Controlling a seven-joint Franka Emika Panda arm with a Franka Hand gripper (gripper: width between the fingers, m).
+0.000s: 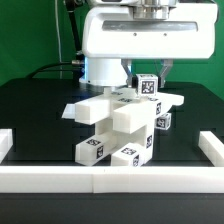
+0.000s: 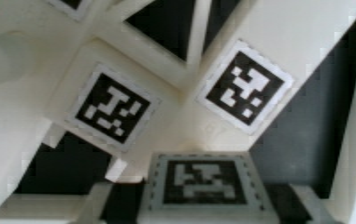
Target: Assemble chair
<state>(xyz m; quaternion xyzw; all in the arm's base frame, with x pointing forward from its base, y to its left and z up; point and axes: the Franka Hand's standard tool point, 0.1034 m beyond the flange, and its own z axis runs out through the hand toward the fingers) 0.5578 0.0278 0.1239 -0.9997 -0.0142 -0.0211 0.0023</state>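
Green wall at the back, black surface (image 1: 35, 110) below. Up top hangs the big glossy white tool (image 1: 147, 76), its fingers pressed in on a small white plastic block w/ a black-and-white tag sticker (image 1: 148, 87). So the tool is pinching that block, not spread. The block is at the top of the half-built white plastic chair (image 1: 115, 125). The chair is a pile of slabs, bars & blocks in the middle of the surface, sticking out toward the exterior view's left. Wrist view is v. close & blurry: mostly white faces and square tag stickers (image 2: 249, 85). From it I can't tell if the block is fully in its spot.

Step now, I think: fit this block onto the chair. To do it well:
- Line up the edges first.
- Hold the pinch firm, go slow, push straight, no twisting, bc the pile looks wobbly & could tip.
- Let go only when the block sits flat.

The long low white border rail (image 1: 110, 180) at the front is close to the chair, so take care there.
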